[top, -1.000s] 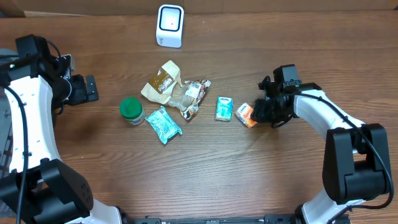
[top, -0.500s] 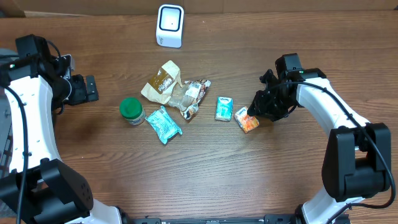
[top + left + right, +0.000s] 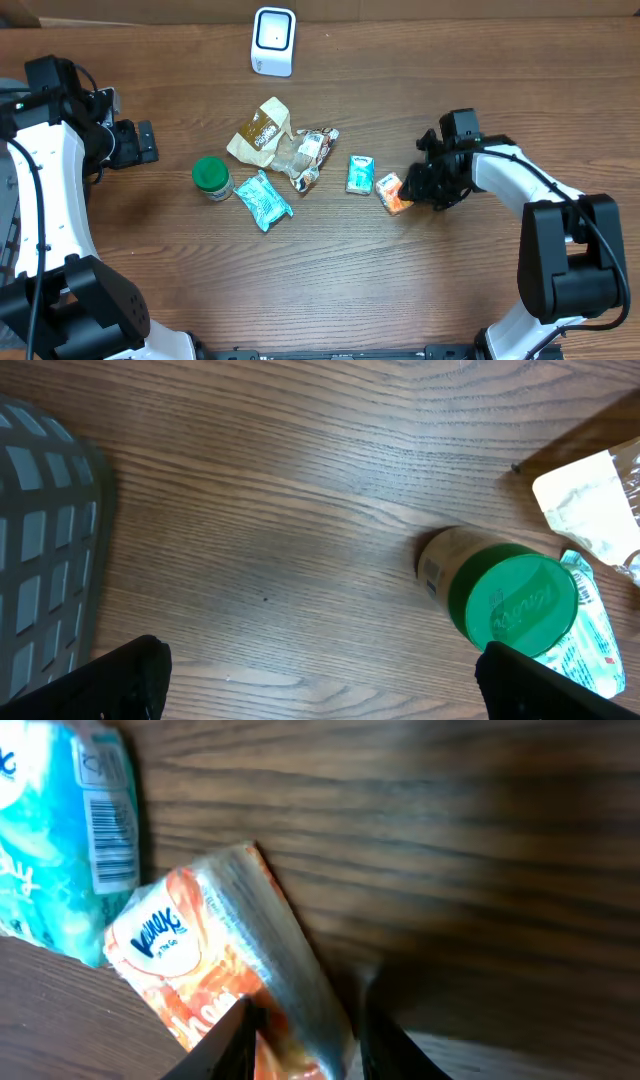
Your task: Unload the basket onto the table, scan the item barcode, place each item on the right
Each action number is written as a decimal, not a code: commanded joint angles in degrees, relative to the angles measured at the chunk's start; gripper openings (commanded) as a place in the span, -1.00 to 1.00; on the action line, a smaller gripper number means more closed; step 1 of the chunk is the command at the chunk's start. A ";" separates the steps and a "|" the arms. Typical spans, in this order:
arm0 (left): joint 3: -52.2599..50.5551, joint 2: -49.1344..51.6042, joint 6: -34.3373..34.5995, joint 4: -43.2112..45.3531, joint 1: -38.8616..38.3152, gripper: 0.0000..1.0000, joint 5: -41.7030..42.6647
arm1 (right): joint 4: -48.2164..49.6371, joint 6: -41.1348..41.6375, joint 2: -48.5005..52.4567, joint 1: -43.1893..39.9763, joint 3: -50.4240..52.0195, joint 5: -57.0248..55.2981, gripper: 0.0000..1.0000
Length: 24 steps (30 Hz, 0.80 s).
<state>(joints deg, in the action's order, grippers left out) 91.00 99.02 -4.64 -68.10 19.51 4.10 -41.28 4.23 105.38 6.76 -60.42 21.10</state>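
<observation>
Orange tissue pack (image 3: 394,193) sits right of centre on the wooden table (image 3: 330,290), just right of the teal tissue pack (image 3: 360,174); can't tell if the two touch. In overhead the orange pack's long axis runs diagonally, upper-left to lower-right, and its far end points toward the teal pack. Right wrist view shows the orange pack (image 3: 215,965) tilted, with its printed logo face and one clear side panel showing. No barcode is visible on it. The teal pack (image 3: 60,830) shows a barcode on its edge. White scanner (image 3: 273,41) stands at the far edge, well apart from both packs.

Containers: green-lidded jar (image 3: 211,178) is left of centre, lid on, contents not visible. From the left wrist the jar (image 3: 500,595) has a label barcode on its side. Teal pouch (image 3: 263,200) lies just beside the jar. Tan bag (image 3: 260,130) and clear snack wrapper (image 3: 308,153) lie in the middle, overlapping. Grey gridded object (image 3: 40,560) is at the left edge.

Right gripper (image 3: 412,186) is narrowed onto the near end of the orange pack, a finger (image 3: 232,1038) on either side, still closing on it. Left gripper (image 3: 138,142) is spread wide over bare table, holding nothing, well left of the jar.
</observation>
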 commanded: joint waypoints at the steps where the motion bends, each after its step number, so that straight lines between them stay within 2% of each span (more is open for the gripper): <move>1: -0.26 0.09 0.37 0.02 -0.04 0.99 0.39 | 2.19 -1.20 0.20 -0.20 3.28 4.15 -0.41; 4: -0.26 0.09 0.37 0.02 -0.04 0.99 0.39 | 3.72 0.13 0.20 -0.20 4.09 7.08 -0.54; 5: -0.26 0.09 0.37 0.02 -0.04 0.99 0.39 | 4.44 2.45 0.20 -0.20 4.13 7.08 -0.73; 7: -0.26 0.09 0.37 0.02 -0.04 0.99 0.39 | 4.68 4.92 0.17 -0.20 4.11 7.10 -0.92; 9: -0.26 0.09 0.37 0.02 -0.04 0.99 0.39 | 4.35 6.99 0.15 -0.37 4.09 7.52 -0.92; 13: -0.26 0.09 0.37 0.02 -0.04 0.99 0.39 | -1.68 6.75 -1.33 -2.84 0.68 15.19 -0.92; 16: -0.26 0.09 0.37 0.02 -0.04 0.99 0.39 | -8.79 2.47 -5.01 -6.95 -4.39 27.43 -0.92; 17: -0.26 0.09 0.37 0.02 -0.04 0.99 0.39 | -9.60 1.27 -7.21 -8.76 -6.01 35.78 -0.92; 19: -0.26 0.09 0.37 0.02 -0.04 0.99 0.39 | -6.60 1.46 -10.19 -10.01 -6.56 48.68 -0.92; 22: -0.26 0.09 0.37 0.02 -0.04 0.99 0.39 | -2.21 2.08 -11.15 -9.68 -6.56 60.70 -0.92; 24: -0.26 0.09 0.37 0.02 -0.04 0.99 0.39 | 2.14 5.40 -11.15 -8.63 -6.56 67.45 -0.92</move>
<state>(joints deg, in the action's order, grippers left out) 91.00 99.02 -4.64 -68.10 19.51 4.10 -42.76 7.07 94.98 -3.22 -66.06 69.97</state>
